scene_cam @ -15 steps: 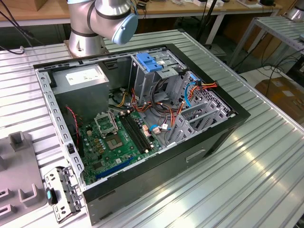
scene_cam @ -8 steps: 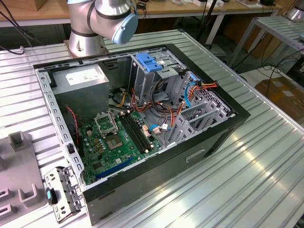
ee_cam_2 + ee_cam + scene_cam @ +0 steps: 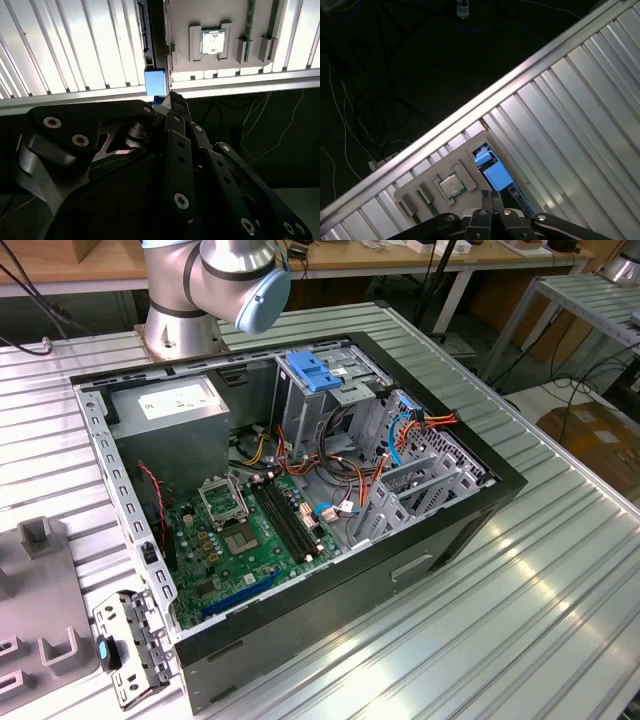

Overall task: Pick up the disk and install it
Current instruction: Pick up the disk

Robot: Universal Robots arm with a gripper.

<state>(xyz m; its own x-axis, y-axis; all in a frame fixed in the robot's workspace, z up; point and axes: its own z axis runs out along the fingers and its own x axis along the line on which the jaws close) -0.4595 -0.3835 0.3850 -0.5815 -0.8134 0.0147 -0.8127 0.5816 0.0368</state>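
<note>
Ribbed worktop (image 3: 570, 125) below. My hand (image 3: 492, 195) clenched, fingers together, nothing between them. Disk (image 3: 492, 174) sits just beyond fingertips, against grey tray (image 3: 460, 162), long axis along ribs, blue end toward worktop rim.

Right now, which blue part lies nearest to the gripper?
The blue piece beside the grey tray, just ahead of the gripper; the blue latch plate sits inside the case.
</note>
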